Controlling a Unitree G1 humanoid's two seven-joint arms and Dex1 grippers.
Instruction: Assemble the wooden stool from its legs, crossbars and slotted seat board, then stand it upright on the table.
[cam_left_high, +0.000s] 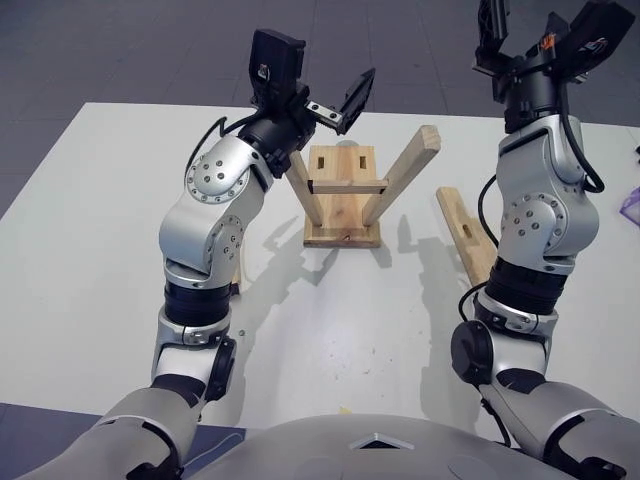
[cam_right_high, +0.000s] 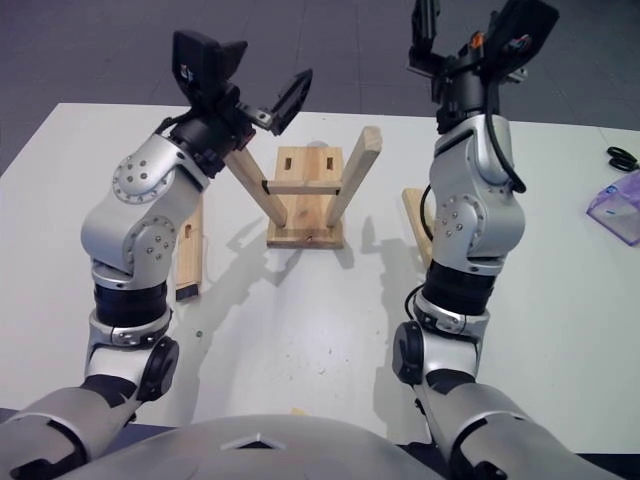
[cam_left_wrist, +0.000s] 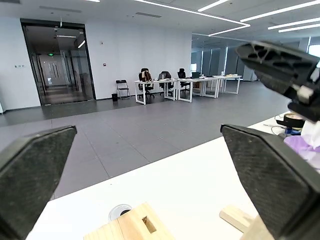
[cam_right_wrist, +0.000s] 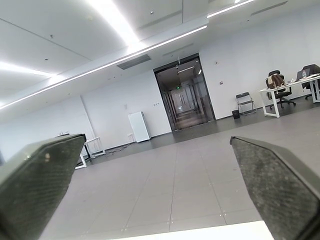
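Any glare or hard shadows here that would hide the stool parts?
Left eye view: the half-built stool throws only soft, faint shadows on the white table; none masks a part. Right wrist view: the ceiling light strips blow out to white. Left wrist view: even light, no glare on the table.

No text, number or brand is legible. A small green lit sign (cam_left_wrist: 50, 54) sits over the glass door (cam_left_wrist: 55, 67), far out beyond the left gripper's (cam_left_wrist: 149, 129) jaws; its characters are too small to read. The pale mark (cam_left_high: 262, 70) on the wrist camera housing (cam_left_high: 280, 52) behind those jaws is unreadable.
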